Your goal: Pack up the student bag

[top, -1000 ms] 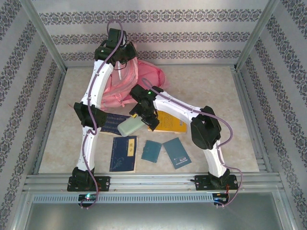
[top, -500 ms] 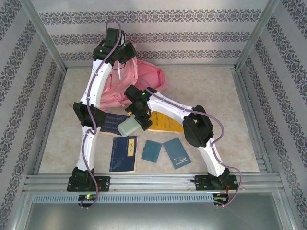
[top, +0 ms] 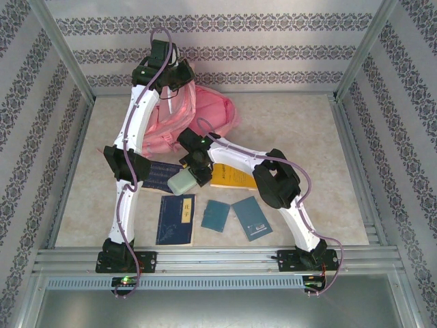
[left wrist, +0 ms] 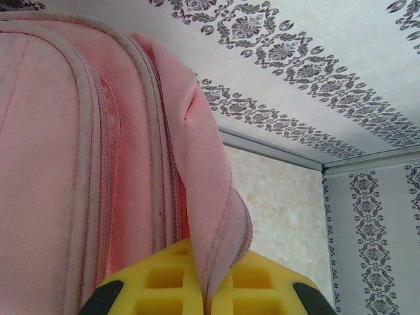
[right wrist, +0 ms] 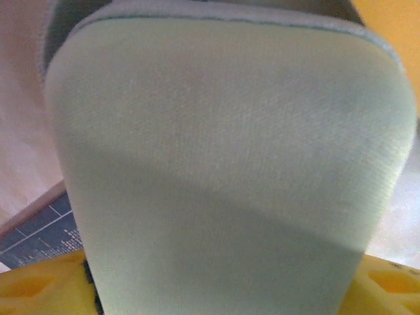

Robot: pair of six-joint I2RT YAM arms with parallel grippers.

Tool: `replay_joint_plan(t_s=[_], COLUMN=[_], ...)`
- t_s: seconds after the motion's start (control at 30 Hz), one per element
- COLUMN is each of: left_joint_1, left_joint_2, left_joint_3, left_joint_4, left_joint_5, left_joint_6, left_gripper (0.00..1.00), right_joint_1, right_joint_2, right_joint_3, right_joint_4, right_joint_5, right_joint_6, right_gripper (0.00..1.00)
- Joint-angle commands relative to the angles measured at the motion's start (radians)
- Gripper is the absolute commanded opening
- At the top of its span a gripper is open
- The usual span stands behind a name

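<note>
Flap (left wrist: 213, 197) of the bag (top: 214, 111) is pinched in the left jaws, likely to keep it open, while the right jaws seemingly clasp a pouch (right wrist: 230, 164) for loading.

Left arm (top: 140, 119) stretches far and high, left gripper (left wrist: 209, 289) pinched tight; right arm (top: 239, 158) folds low, right gripper (top: 192, 175) angled down, jaws wide

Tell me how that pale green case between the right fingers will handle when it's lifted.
The pale green case looks like woven fabric with rounded corners, so probably soft and grippy, giving slightly under the right gripper. Small beside the blue book, it is likely light. Flat-sided, it should not roll.
</note>
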Motion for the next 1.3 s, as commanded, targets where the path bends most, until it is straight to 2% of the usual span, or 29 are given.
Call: replay_joint_plan(t_s=[0.0,0.23,0.4,0.53,0.67,0.87,1.1,1.27], left_joint_1=[0.012,0.006,-0.003,-0.009,-0.018,-0.064,-0.168,-0.219], left_joint_2=[-0.046,-0.085,-0.129,-0.165,-0.197,-0.226,-0.258,-0.292], left_joint_3=[0.031,0.033,0.034,0.036,0.035,0.037,0.039,0.037], left_joint_4=[-0.010,-0.003,-0.016,-0.039,-0.058,-0.112,-0.195,-0.253], left_joint_5=[0.012,0.040,0.049,0.058,0.120,0.222,0.266,0.285], left_joint_6=[0.000,-0.018,-0.001,0.020,0.055,0.101,0.183,0.224], left_gripper=[0.00,0.00,0.00,0.00,0.00,0.00,0.00,0.00], right_joint_1=[-0.005,-0.024,-0.062,-0.128,-0.216,-0.327,-0.370,-0.369], right_joint_2=[-0.053,-0.238,-0.484,-0.706,-0.887,-1.112,-1.183,-1.150], right_joint_3=[-0.053,-0.070,-0.261,-0.444,-0.560,-0.654,-0.619,-0.604], right_joint_4=[0.004,-0.029,0.054,0.141,0.120,0.098,0.077,0.132], right_joint_5=[0.058,0.140,0.221,0.260,0.275,0.289,0.233,0.183], right_joint_6=[0.002,-0.140,-0.285,-0.401,-0.518,-0.739,-0.908,-0.893], right_gripper=[0.71,0.67,0.62,0.56,0.54,0.53,0.52,0.55])
